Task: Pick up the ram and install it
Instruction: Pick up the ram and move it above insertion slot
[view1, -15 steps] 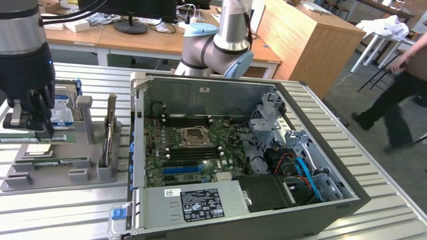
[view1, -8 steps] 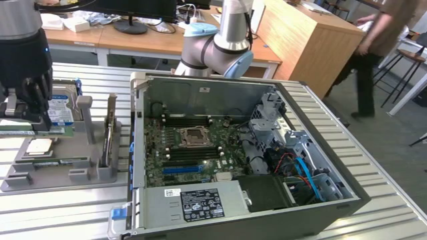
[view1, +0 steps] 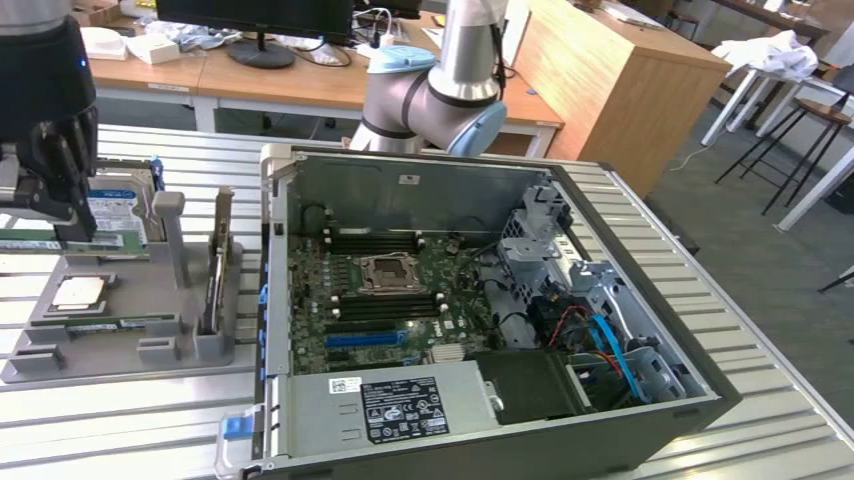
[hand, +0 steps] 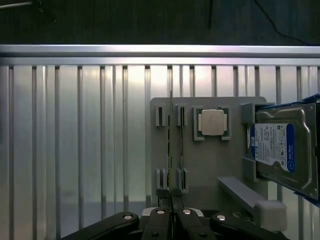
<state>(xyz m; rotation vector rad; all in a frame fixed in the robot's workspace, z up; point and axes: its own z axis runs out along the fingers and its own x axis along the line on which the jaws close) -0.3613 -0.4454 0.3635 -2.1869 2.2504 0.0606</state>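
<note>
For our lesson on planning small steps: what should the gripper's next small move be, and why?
Probably a short straight lift. The gripper looks shut on the ram, which stands on edge in line with the slots of the grey holder; moving sideways first might snag it.

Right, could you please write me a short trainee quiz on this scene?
1. True or false: the claw is shut on the ram.
2. What sits beside the CPU on the holder? A) drive B) mug C) keyboard
3. Fill in: the PC case lies with its side ___.
Key: 1 true; 2 A; 3 open.
</note>
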